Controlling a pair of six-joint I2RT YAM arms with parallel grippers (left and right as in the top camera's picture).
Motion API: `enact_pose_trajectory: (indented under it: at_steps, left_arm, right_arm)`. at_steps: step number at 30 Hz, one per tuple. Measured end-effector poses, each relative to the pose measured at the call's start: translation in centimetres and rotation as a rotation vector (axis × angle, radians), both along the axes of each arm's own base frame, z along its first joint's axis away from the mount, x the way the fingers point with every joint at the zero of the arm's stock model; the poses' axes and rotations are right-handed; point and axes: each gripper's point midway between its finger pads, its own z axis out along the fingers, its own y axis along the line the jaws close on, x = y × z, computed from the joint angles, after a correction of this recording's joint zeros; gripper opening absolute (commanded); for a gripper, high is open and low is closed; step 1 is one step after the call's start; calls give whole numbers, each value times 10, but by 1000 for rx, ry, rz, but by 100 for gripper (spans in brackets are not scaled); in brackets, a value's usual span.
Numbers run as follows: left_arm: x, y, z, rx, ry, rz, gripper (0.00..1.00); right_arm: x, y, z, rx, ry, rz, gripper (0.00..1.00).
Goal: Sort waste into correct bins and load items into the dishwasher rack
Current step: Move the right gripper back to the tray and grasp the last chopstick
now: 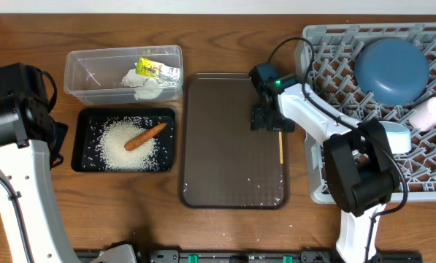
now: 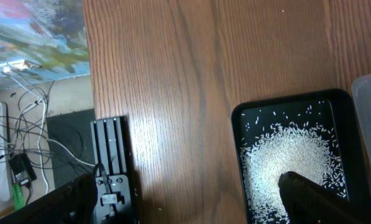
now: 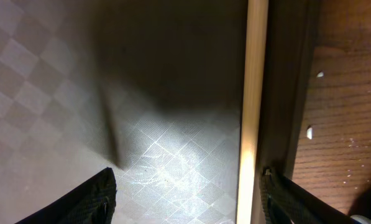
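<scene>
The right fingers (image 3: 86,202) stand wide apart over the brown serving tray (image 1: 225,146). A wooden chopstick (image 3: 253,93) lies between them along the tray's right rim, seemingly untouched. The left fingers (image 2: 322,202), even wider, hang above the black tray (image 1: 77,146) of rice (image 1: 119,150) and carrot (image 1: 146,136).

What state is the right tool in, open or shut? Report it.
Open: the right tool has its fingers wide apart above the brown tray, the chopstick lying between them.
</scene>
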Motion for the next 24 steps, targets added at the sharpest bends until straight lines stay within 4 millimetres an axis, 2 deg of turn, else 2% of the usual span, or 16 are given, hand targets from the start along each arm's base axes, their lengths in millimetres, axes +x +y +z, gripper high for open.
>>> enact_pose_trajectory:
  at_steps: [5, 12, 17, 19, 21, 22, 24]
  left_arm:
    - [0, 0, 0, 0, 0, 0, 95]
    - [0, 0, 0, 0, 0, 0, 95]
    - [0, 0, 0, 0, 0, 0, 95]
    - [0, 0, 0, 0, 0, 0, 95]
    - [0, 0, 0, 0, 0, 0, 96]
    - [0, 0, 0, 0, 0, 0, 95]
    - [0, 0, 0, 0, 0, 0, 95]
  right_arm:
    - [0, 1, 0, 3, -2, 0, 70]
    - [1, 1, -7, 13, -16, 0, 58]
    - [0, 0, -12, 19, -42, -4, 55]
    - [0, -1, -12, 17, -49, 1, 38]
    - [-1, -3, -12, 12, -50, -7, 12]
    - [-2, -3, -12, 10, -48, -3, 2]
    - [-1, -3, -12, 10, -49, -5, 1]
